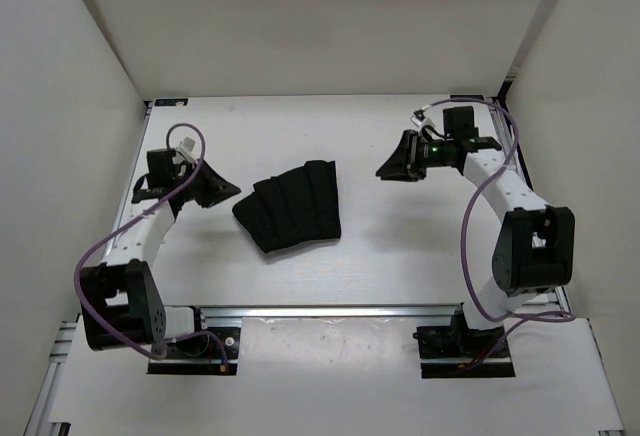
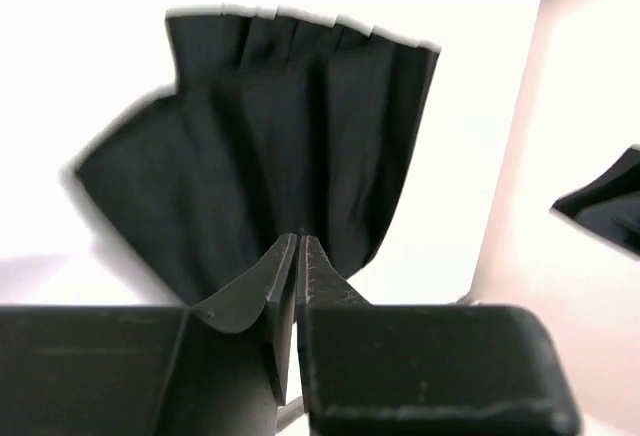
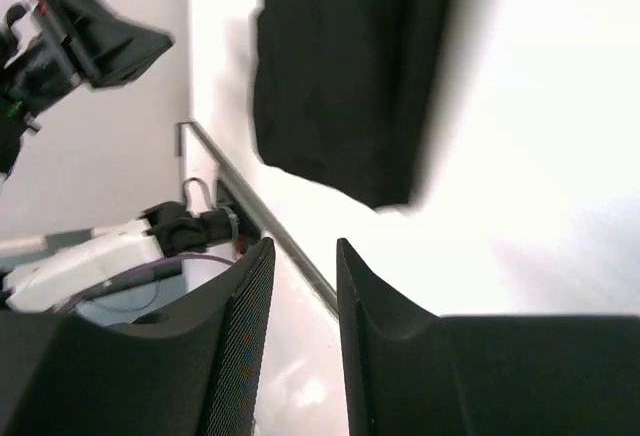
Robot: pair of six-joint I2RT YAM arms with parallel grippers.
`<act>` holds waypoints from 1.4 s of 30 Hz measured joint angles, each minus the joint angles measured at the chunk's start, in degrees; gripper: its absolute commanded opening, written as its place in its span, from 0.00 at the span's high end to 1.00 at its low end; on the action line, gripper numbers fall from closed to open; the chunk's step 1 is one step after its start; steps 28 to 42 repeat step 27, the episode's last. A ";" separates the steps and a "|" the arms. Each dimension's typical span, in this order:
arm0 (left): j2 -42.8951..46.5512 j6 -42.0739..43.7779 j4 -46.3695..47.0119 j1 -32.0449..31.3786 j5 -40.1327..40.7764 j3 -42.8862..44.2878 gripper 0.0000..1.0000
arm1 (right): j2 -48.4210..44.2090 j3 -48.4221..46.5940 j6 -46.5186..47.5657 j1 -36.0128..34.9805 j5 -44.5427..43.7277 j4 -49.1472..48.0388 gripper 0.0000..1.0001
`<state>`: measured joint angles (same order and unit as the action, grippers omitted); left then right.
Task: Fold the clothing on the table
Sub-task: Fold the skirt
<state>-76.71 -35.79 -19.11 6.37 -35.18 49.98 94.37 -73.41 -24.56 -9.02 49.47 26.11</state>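
White matte table [image 1: 400, 256], flat, boxed by plain white walls [image 1: 60, 106]; aluminium rail [image 1: 330, 309] along near edge. Clothing [image 1: 290, 206] at table centre between arms: black, soft, matte, fan-shaped pleats, lying flat. Left gripper [image 2: 300, 246] fingers nearly together, only slit, gripping nothing. Right gripper [image 3: 305, 248] fingers apart, nothing between.

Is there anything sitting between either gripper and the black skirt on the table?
Nothing visible. Only bare white table lies between the left gripper and the skirt, and between the right gripper and the skirt.
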 measured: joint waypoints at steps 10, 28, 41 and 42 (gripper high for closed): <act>3.93 2.19 -8.81 -0.50 5.99 -15.39 0.01 | -2.69 7.50 5.40 -3.74 -11.61 7.61 0.04; 6.64 6.67 -12.52 3.80 14.51 -13.07 0.01 | -8.37 20.68 0.09 10.67 -13.88 1.31 0.01; 6.64 6.67 -12.52 3.80 14.51 -13.07 0.01 | -8.37 20.68 0.09 10.67 -13.88 1.31 0.01; 6.64 6.67 -12.52 3.80 14.51 -13.07 0.01 | -8.37 20.68 0.09 10.67 -13.88 1.31 0.01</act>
